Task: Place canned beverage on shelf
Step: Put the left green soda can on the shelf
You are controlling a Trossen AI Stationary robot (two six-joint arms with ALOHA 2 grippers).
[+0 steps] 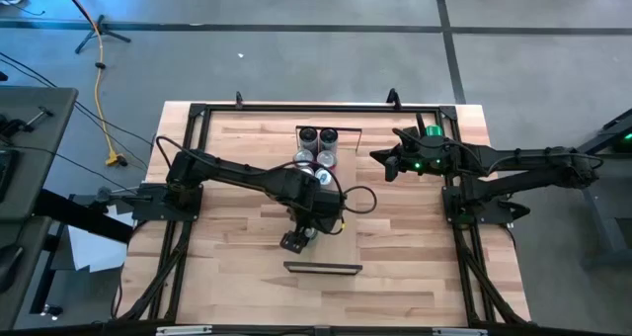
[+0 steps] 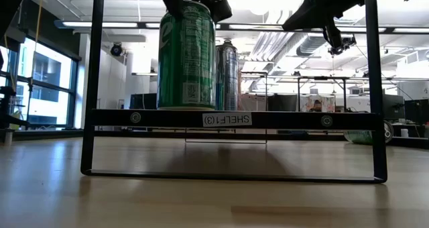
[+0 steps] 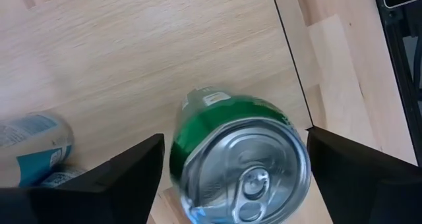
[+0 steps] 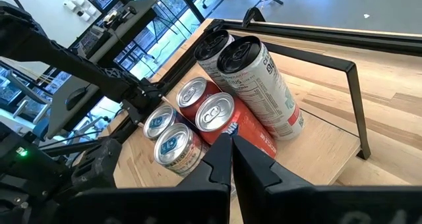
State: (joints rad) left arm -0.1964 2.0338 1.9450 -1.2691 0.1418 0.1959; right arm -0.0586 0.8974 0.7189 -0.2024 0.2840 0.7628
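Green soda can (image 2: 187,57) upright on the shelf (image 2: 226,119), toward its 6 o'clock end in the high view, base flat on the board as far as can be judged. Left tool (image 3: 234,178) open, straddling the can top with a slim gap at one finger (image 3: 125,174). Spread wider before moving, then lift straight up; avoid any sideways drift that could tip the can off the narrow board. Right tool (image 4: 232,159) closed on nothing, parked at 2 o'clock of the bench (image 1: 237,277), to the right of the cluster of cans (image 4: 198,118) at 12 o'clock.

Hard to tell: contact at the other finger. From overhead, green can hidden under the left wrist. Can lettering cut off
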